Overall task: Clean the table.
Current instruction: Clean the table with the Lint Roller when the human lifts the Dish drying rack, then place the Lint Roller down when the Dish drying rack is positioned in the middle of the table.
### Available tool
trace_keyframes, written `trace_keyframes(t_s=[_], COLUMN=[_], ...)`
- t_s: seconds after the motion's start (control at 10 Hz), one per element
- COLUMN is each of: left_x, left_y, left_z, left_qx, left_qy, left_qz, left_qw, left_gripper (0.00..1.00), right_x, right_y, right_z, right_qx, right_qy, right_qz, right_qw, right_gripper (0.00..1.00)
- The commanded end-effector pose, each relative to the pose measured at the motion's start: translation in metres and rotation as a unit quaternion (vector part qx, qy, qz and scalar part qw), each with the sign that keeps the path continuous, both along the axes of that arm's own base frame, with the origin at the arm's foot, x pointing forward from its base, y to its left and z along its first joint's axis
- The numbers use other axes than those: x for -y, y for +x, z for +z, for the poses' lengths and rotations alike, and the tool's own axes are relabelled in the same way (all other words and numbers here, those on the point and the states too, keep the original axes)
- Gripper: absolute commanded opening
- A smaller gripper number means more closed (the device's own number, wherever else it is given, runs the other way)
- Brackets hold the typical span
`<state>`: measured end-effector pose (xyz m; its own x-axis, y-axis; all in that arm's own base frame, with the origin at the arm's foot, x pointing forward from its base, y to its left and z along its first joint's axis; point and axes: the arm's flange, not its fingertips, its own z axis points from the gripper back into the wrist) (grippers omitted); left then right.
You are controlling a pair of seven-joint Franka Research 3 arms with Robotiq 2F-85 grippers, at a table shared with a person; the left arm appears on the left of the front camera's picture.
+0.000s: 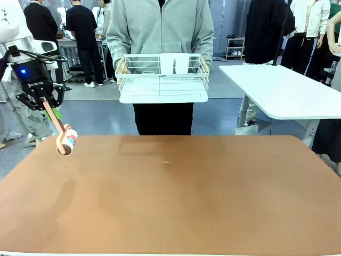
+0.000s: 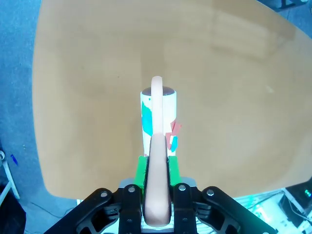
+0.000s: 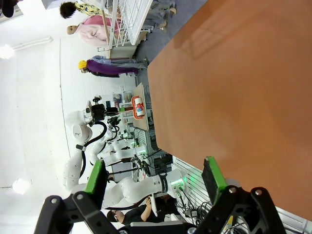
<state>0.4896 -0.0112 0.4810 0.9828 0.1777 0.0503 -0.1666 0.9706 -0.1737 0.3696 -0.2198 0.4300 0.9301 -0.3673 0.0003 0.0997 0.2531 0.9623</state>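
Note:
My left gripper [image 1: 50,108] hangs above the far left corner of the reddish-brown table [image 1: 186,202]. It is shut on the peach handle of a roller tool [image 1: 66,143], whose white patterned head points down and stays off the tabletop. In the left wrist view the handle [image 2: 157,146] runs between the green pads of the left gripper [image 2: 157,170], and the head [image 2: 158,114] hovers over the table [image 2: 234,97]. My right gripper [image 3: 153,178] stands open with nothing between its fingers, beside the table [image 3: 243,87].
At the far side a person holds a white wire basket [image 1: 162,80] in both hands above the table's edge. A glossy white table [image 1: 287,90] stands at the back right. Other people stand farther off.

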Motion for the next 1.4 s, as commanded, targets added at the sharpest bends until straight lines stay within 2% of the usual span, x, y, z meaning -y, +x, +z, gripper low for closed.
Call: trace_keyframes(t_s=[0.0, 1.3], left_x=[0.0001, 0.0001], left_y=[-0.0004, -0.0004], left_z=[0.003, 0.003], left_qx=[0.005, 0.005], left_qy=[-0.002, -0.002], left_qz=[0.003, 0.003], left_qw=[1.0, 1.0], left_gripper=[0.21, 0.21], right_x=[-0.0004, -0.0004], right_y=[-0.0012, -0.0012], right_z=[0.0041, 0.0041], right_qx=[0.005, 0.005], right_qy=[0.004, 0.004], right_qz=[0.0, 0.0], right_qw=[1.0, 1.0], right_gripper=[1.0, 1.0])
